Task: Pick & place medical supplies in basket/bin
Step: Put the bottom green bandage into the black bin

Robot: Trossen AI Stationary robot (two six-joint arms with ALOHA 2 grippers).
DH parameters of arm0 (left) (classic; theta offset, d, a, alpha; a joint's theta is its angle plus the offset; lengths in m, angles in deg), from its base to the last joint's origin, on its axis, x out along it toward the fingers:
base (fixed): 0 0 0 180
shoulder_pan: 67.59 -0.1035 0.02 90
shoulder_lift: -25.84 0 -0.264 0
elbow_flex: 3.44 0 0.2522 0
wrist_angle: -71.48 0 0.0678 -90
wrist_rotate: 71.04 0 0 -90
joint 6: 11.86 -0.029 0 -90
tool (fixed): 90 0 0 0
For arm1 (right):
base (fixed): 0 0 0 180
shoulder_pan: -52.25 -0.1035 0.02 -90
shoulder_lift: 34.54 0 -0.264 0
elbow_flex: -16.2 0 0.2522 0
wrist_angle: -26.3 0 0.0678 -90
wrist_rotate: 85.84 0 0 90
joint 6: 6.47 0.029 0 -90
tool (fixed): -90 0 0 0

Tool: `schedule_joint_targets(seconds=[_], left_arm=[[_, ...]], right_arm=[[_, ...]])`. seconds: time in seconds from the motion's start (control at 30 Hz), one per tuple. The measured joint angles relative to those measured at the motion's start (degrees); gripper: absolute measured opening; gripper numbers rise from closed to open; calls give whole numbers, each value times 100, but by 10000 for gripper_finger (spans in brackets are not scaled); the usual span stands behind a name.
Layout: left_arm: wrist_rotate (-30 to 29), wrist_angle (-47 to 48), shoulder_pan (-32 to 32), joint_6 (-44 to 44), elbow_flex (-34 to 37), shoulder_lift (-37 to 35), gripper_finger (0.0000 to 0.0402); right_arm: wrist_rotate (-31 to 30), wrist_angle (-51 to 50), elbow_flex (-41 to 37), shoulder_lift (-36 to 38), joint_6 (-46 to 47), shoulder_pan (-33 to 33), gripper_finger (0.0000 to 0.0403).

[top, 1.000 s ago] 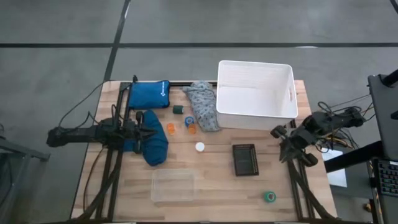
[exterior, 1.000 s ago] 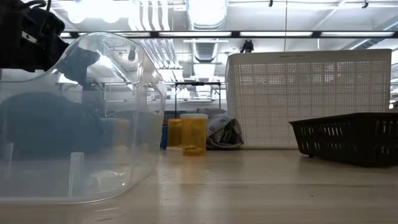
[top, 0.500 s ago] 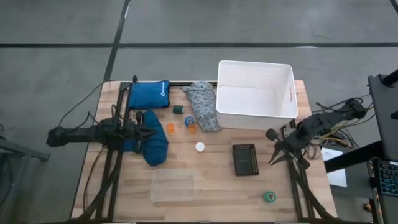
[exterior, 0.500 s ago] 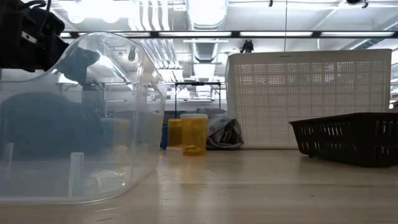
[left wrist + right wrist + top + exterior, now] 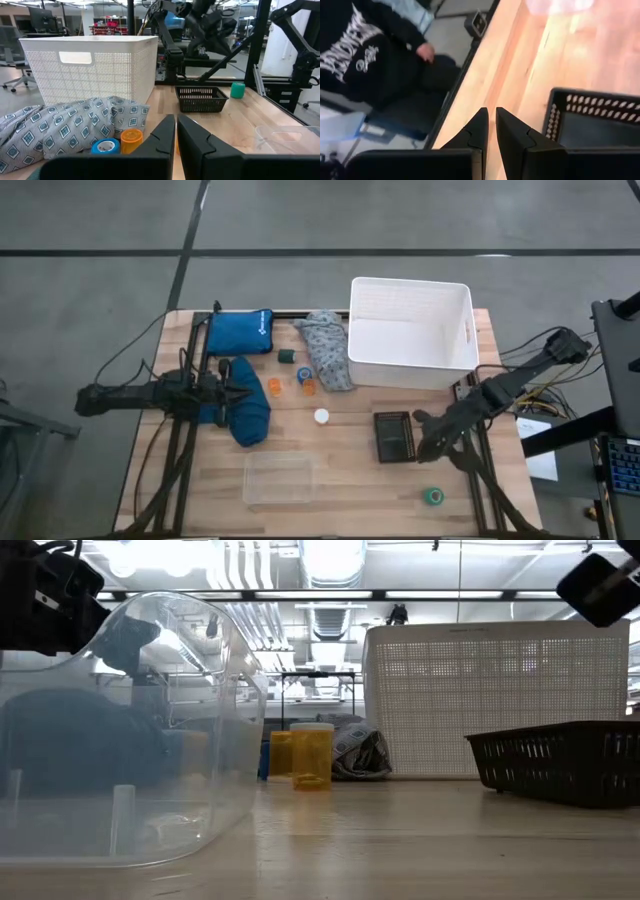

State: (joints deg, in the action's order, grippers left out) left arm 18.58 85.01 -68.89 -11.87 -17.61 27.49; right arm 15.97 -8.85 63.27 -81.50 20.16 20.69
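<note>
Hovering beside black mesh tray, right gripper seen, fingers pressed together, below-right of white tub | left gripper closed, over dark blue cloth left of tub | left wrist: patterned cloth, orange cap before tub

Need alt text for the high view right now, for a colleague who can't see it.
White bin at the table's far right, empty. Right tool, shut, is just right of the black tray; left tool, shut, rests at the dark blue cloth. Grey cloth, caps and tape rolls lie between.
</note>
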Motion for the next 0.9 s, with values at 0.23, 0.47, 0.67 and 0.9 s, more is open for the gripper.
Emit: schedule_joint_targets(seconds=[0.23,0.47,0.67,0.9], left_arm=[[0,0,-1,0,0,0,26],[-1,0,-1,4,0,0,26],[-2,0,-2,20,0,0,26],[-2,0,0,20,0,0,26]], right_arm=[[-211,-902,1106,-874,-7,-501,34],[-1051,-2290,2427,-1762,-65,-1032,34],[-1058,-2469,3103,-2347,-124,-1055,34],[-1530,-3747,3696,-2999,6,-1206,34]])
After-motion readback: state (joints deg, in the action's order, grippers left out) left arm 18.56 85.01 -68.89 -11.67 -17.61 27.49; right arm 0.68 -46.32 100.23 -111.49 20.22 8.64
